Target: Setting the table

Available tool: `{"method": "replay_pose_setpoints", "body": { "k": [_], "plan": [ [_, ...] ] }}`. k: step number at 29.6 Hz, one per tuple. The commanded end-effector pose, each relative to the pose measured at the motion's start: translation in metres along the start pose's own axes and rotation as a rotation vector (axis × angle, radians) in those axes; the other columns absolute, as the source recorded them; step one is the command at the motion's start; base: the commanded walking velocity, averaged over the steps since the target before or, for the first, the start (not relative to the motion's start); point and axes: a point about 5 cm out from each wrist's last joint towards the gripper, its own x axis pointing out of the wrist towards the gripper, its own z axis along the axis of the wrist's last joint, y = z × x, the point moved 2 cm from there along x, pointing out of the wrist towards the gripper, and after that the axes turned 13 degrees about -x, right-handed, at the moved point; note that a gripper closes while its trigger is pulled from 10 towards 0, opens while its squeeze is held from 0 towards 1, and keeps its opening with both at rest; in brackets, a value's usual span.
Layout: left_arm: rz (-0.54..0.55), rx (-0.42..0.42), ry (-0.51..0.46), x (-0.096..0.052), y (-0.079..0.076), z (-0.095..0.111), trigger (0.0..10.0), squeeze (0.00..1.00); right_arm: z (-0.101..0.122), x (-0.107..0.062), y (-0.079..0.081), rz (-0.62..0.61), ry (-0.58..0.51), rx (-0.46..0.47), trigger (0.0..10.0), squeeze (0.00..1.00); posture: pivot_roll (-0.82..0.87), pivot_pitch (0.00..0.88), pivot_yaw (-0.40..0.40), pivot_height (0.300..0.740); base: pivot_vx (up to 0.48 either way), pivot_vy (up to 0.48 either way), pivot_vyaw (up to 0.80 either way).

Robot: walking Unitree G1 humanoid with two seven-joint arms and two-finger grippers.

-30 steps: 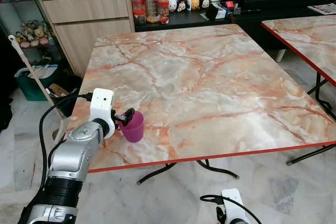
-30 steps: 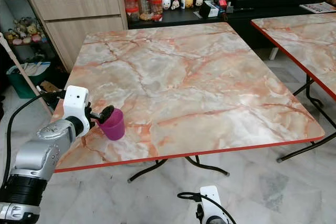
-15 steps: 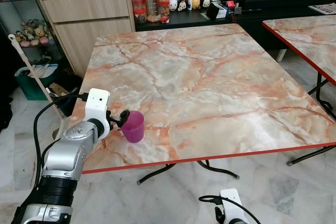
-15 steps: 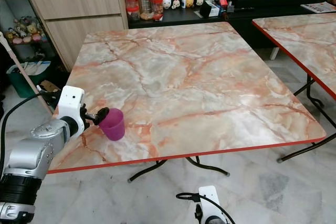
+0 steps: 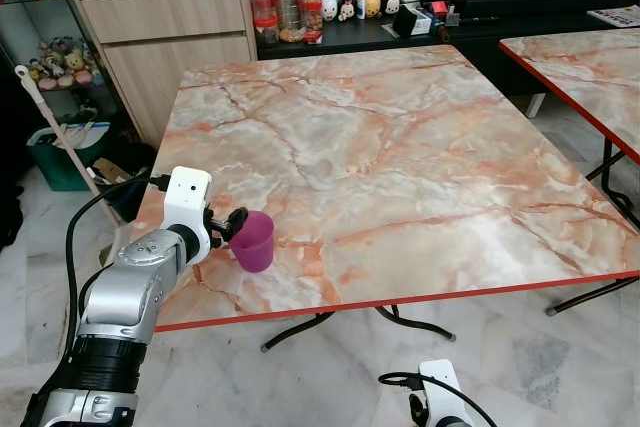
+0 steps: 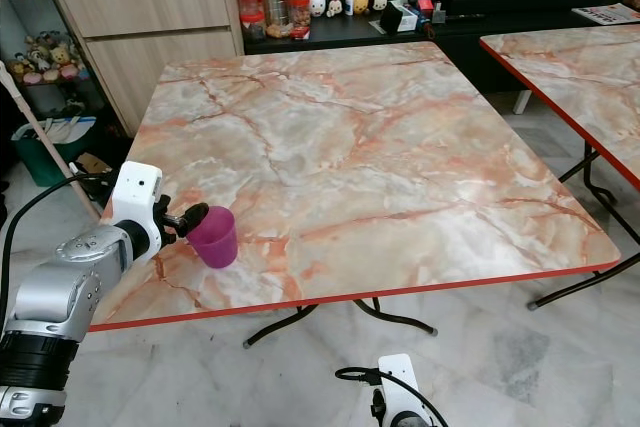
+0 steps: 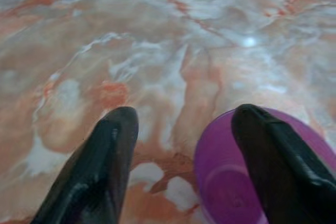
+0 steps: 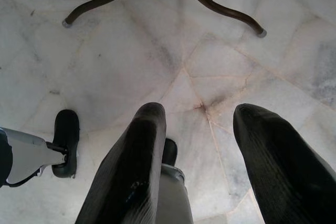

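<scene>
A purple cup (image 5: pixel 254 240) stands upright on the marble table (image 5: pixel 400 147), near its front left corner. My left gripper (image 5: pixel 232 224) is at the cup's rim, on its left side. In the left wrist view the gripper (image 7: pixel 184 129) is open: one finger (image 7: pixel 278 171) lies over the cup (image 7: pixel 226 182), the other (image 7: pixel 100 171) hangs over bare marble beside it. My right gripper (image 8: pixel 202 129) hangs open over the floor below the table's front edge.
A second marble table (image 5: pixel 590 67) stands close at the right. Behind are a wooden cabinet (image 5: pixel 165 37), jars (image 5: pixel 288 7) and figurines on a low black bench. A broom (image 5: pixel 60 137) and a green bin (image 5: pixel 60 162) are at the left.
My left arm has hardly moved. The purple cup has stayed in place.
</scene>
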Motion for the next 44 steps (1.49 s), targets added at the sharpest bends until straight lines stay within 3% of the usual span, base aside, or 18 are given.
{"method": "replay_pose_setpoints", "body": {
  "k": [1,2,4,5,6,10,11,12,14,15,16,17,24,40,41,43,44],
  "plan": [
    [-0.012,0.028,0.032,-0.003,0.0,-0.003,6.0,0.0,0.005,0.001,0.0,0.002,-0.014,-0.003,10.0,0.0,0.11,0.0,0.026,0.74,0.0,0.0,0.0],
    [-0.02,0.038,0.038,-0.003,-0.001,-0.004,10.0,0.0,0.005,0.001,0.0,0.003,-0.014,-0.003,10.0,0.0,0.11,0.0,0.026,0.74,0.0,0.0,0.0],
    [-0.02,0.041,0.042,-0.003,-0.001,-0.005,10.0,0.0,0.005,0.001,0.0,0.004,-0.013,-0.004,10.0,0.0,0.11,0.0,0.026,0.74,0.0,0.0,0.0],
    [-0.026,0.035,0.042,-0.003,-0.001,-0.005,5.7,0.0,0.005,0.001,0.0,0.004,-0.012,-0.005,10.0,0.0,0.11,0.0,0.026,0.74,0.0,0.0,0.0],
    [-0.036,0.045,0.049,-0.003,-0.001,-0.006,0.0,0.0,0.004,0.001,-0.001,0.002,-0.011,-0.004,10.0,0.0,0.11,0.0,0.025,0.74,0.0,0.0,0.0],
    [-0.035,0.048,0.05,-0.002,-0.002,-0.006,0.0,0.0,0.004,0.001,-0.001,0.002,-0.01,-0.004,10.0,0.0,0.11,0.0,0.025,0.74,0.0,0.0,0.0],
    [-0.036,0.048,0.051,-0.003,-0.002,-0.006,10.0,0.0,0.004,0.001,-0.001,0.002,-0.01,-0.004,10.0,0.0,0.11,0.0,0.025,0.74,0.0,0.0,0.0],
    [-0.045,0.056,0.054,-0.002,-0.003,-0.007,0.0,0.0,0.004,0.001,-0.001,0.001,-0.012,-0.003,10.0,0.0,0.11,0.0,0.026,0.74,0.0,0.0,0.0],
    [-0.057,0.065,0.06,-0.001,-0.004,-0.008,0.0,0.0,0.005,0.001,-0.001,0.001,-0.013,-0.002,10.0,0.0,0.11,0.0,0.025,0.74,0.0,0.0,0.0],
    [-0.043,0.059,0.063,-0.001,-0.003,-0.008,5.9,0.0,0.005,0.001,-0.001,0.001,-0.014,-0.001,10.0,0.0,0.11,0.0,0.025,0.74,0.0,0.0,0.0],
    [-0.031,0.055,0.063,-0.001,-0.002,-0.008,5.9,0.0,0.006,0.001,-0.001,0.002,-0.014,-0.001,10.0,0.0,0.11,0.0,0.025,0.74,0.0,0.0,0.0],
    [-0.023,0.056,0.068,-0.001,0.0,-0.009,10.0,0.0,0.005,0.001,-0.001,0.003,-0.013,-0.002,10.0,0.0,0.11,0.0,0.025,0.74,0.0,0.0,0.0],
    [0.02,0.068,0.071,0.0,0.008,-0.009,10.0,0.0,0.004,0.001,0.0,0.002,-0.011,-0.002,10.0,0.0,0.11,0.0,0.029,0.74,0.0,0.0,0.0],
    [0.004,0.062,0.079,0.005,0.001,-0.011,10.0,0.0,0.003,0.0,0.001,0.003,-0.011,-0.002,10.0,0.0,0.11,0.004,0.03,0.74,0.0,0.0,0.0],
    [-0.005,0.066,0.083,0.005,0.0,-0.011,9.2,0.0,0.003,0.0,0.001,0.003,-0.011,-0.002,10.0,0.0,0.11,0.004,0.03,0.74,0.0,0.0,0.0],
    [-0.023,0.079,0.092,0.005,-0.002,-0.012,9.0,0.0,0.003,0.0,0.001,0.003,-0.01,-0.002,10.0,0.0,0.11,0.004,0.031,0.74,0.0,0.0,0.0],
    [-0.025,0.081,0.094,0.004,-0.003,-0.012,8.3,0.0,0.003,0.0,0.001,0.003,-0.009,-0.002,10.0,0.0,0.11,0.005,0.032,0.74,0.0,0.0,0.0]
  ]
}}
